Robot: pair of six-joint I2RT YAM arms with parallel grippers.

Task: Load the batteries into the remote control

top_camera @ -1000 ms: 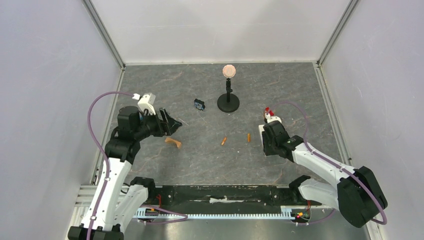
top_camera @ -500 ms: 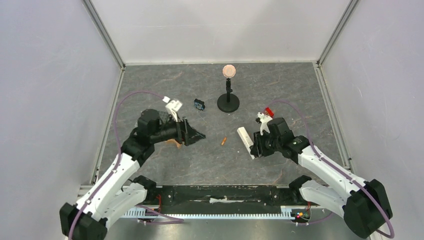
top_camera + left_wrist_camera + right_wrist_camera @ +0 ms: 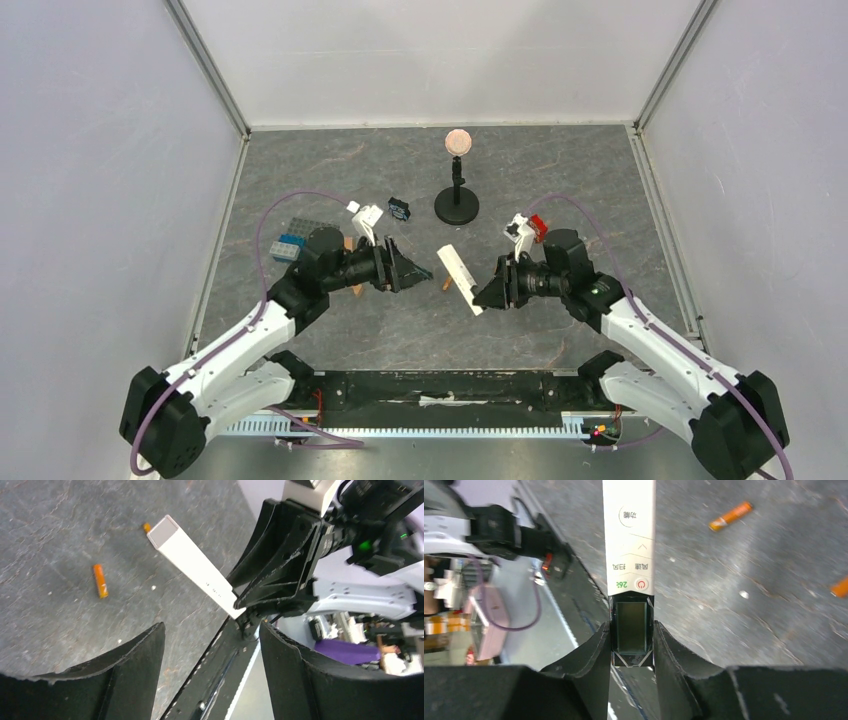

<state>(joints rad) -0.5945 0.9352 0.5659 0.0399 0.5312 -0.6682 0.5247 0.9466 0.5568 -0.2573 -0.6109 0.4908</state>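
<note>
Top external: grey tabletop [image 3: 560, 180], pale walls [image 3: 440, 60]; left fingers [image 3: 125, 680] wide, right fingers [image 3: 594, 680] around remote [image 3: 459, 278].

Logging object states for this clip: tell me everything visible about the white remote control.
The long slim white plastic remote control is clamped at its black screen end by the right gripper. Its far end is free, and it appears to be raised off the grey table. Its face shows a round button, printed keys and a red power symbol. Nothing else touches it.

Smooth white plastic remote control [image 3: 629, 540], matt black right end effector [image 3: 630, 630], mottled grey stone-look table [image 3: 560, 170]
</note>
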